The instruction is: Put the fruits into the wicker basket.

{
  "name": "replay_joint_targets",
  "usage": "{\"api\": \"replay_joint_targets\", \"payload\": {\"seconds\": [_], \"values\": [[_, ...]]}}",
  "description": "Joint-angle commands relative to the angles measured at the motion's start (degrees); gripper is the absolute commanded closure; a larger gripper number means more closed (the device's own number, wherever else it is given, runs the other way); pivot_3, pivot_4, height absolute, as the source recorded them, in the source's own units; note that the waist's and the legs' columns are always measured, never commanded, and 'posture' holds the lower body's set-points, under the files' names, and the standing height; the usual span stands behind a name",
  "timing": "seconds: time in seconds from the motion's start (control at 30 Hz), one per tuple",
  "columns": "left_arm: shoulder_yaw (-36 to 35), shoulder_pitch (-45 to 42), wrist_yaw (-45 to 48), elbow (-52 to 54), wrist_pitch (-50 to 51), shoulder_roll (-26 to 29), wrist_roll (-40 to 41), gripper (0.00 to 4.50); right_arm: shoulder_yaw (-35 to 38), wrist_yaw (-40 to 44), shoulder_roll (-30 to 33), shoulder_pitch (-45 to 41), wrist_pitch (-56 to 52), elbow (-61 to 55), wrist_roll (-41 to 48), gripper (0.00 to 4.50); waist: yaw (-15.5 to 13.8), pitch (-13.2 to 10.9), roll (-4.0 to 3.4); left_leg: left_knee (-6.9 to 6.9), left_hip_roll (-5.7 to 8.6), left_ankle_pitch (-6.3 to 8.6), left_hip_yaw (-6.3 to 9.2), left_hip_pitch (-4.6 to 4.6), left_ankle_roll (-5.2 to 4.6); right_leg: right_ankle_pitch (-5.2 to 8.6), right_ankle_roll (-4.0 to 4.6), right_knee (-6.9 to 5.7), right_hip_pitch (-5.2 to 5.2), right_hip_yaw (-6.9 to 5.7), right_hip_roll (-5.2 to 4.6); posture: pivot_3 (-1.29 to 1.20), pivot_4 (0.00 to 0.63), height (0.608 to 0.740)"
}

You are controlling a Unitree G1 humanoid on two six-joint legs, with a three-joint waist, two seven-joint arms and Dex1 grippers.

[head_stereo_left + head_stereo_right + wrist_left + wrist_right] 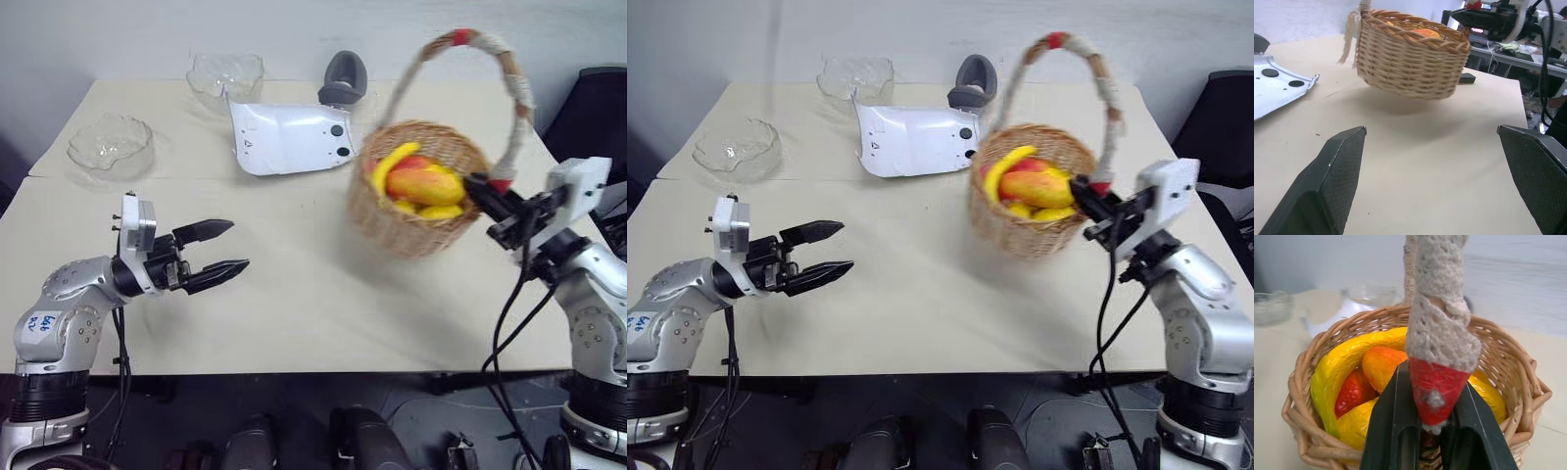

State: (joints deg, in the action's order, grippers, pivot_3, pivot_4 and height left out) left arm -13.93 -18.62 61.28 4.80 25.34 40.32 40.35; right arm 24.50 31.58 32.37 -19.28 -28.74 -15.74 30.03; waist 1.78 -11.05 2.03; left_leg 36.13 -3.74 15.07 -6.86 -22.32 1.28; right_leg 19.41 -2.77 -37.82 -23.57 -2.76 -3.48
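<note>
The wicker basket (416, 211) hangs tilted a little above the table's right side, with a shadow under it in the left wrist view. Inside it lie the fruits: a yellow banana (1347, 362), an orange-red mango (423, 184), a red piece (1354, 390) and other yellow pieces. My right gripper (487, 191) is shut on the red-bound end of the basket's cord-wrapped handle (1434, 387), at the rim. My left gripper (227, 247) stands open over the bare table at the left, pointing toward the basket with nothing between its fingers (1337, 171).
Two clear glass bowls (110, 142) (226, 73) stand at the back left. A white plastic shell (291, 137) and a grey rounded object (343, 78) lie behind the basket. A small black block (1466, 78) rests on the table beyond the basket. A dark chair (598, 108) stands at the right.
</note>
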Motion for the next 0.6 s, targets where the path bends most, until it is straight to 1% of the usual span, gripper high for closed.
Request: {"api": "replay_joint_targets", "payload": {"seconds": [0.03,0.07,0.1,0.17,0.2,0.23,0.33,0.4,0.53,0.6], "values": [[0.31,-1.9,1.15,-1.14,-2.26,-0.35,-1.0,0.0,0.17,-0.62,1.02,-0.38,4.48,3.33,-2.79,4.37,0.05,0.0,0.0,0.0,-0.01,-0.01,-0.01,0.01,0.01,0.0,0.0,0.0,0.0,0.0,0.02,0.0,0.15,0.74],[0.38,-2.49,1.15,-1.59,-2.23,-0.56,-0.92,0.0,-0.09,-0.46,0.75,-0.69,7.05,5.42,-4.04,4.37,0.09,0.0,0.0,0.0,-0.01,-0.01,-0.01,0.0,0.01,0.0,0.0,0.0,-0.01,0.0,0.02,0.0,0.15,0.74],[0.35,-2.91,1.37,-1.61,-1.56,-0.63,-0.28,0.0,-0.49,0.73,0.73,-0.46,6.4,6.85,-3.32,4.37,0.05,0.0,0.0,0.0,-0.01,-0.02,-0.03,0.0,0.03,0.0,0.0,-0.01,-0.01,0.01,0.02,0.0,0.15,0.74],[0.33,-3.18,1.6,-0.98,-0.49,-0.63,0.47,0.0,-1.02,1.94,0.75,-0.09,7.91,9.03,-3.59,3.63,0.04,0.0,0.0,0.02,-0.01,-0.05,-0.03,-0.01,0.07,0.0,0.0,-0.01,-0.01,0.01,0.02,0.0,0.15,0.74],[0.36,-3.2,1.7,-0.67,-0.26,-0.61,0.56,0.0,-0.97,1.69,0.68,-0.11,8.98,9.79,-4.09,3.41,0.02,0.0,-0.01,0.01,-0.01,-0.05,-0.04,-0.01,0.07,0.0,0.0,-0.01,-0.01,0.01,0.02,0.0,0.15,0.74],[0.36,-3.07,1.88,-0.34,-0.22,-0.46,0.49,0.0,-0.59,1.99,0.78,0.09,9.63,10.04,-3.92,3.08,0.01,0.0,-0.01,0.02,-0.01,-0.05,-0.04,-0.01,0.08,0.0,-0.01,-0.01,-0.01,0.02,0.01,0.0,0.15,0.74],[-0.26,-2.48,2.23,-0.09,-1.28,-0.11,-0.2,0.0,1.14,3.63,2.12,2.4,9.62,8.08,-2.07,2.05,-0.09,0.0,-0.01,0.04,-0.01,-0.05,-0.04,-0.01,0.08,-0.01,-0.02,-0.01,0.0,0.01,0.01,0.0,0.15,0.74],[-0.54,-1.63,2.93,-0.04,-2.11,0.37,-0.76,0.0,2.68,4.87,3.55,4.95,9.01,5.46,-0.77,1.38,-0.17,0.0,-0.01,0.02,-0.01,-0.05,-0.03,-0.01,0.08,-0.01,-0.02,0.0,0.02,0.01,0.01,0.0,0.15,0.74],[-1.42,1.91,4.43,0.52,-3.13,2.16,-1.56,0.0,8.91,9.49,8.61,14.47,5.26,-0.55,3.3,0.02,-0.24,-0.02,-0.05,0.03,0.0,-0.04,-0.03,0.0,0.05,-0.01,-0.03,0.05,0.06,0.01,-0.02,0.0,0.15,0.74],[-2.08,4.28,4.84,-0.56,-6.8,2.9,-4.18,0.0,12.57,13.98,10.26,19.77,7.64,-2.06,4.28,0.02,-0.3,-0.02,-0.05,0.02,0.01,0.01,-0.01,0.03,-0.02,-0.01,-0.03,0.08,0.11,0.0,-0.02,0.0,0.15,0.74]]}}
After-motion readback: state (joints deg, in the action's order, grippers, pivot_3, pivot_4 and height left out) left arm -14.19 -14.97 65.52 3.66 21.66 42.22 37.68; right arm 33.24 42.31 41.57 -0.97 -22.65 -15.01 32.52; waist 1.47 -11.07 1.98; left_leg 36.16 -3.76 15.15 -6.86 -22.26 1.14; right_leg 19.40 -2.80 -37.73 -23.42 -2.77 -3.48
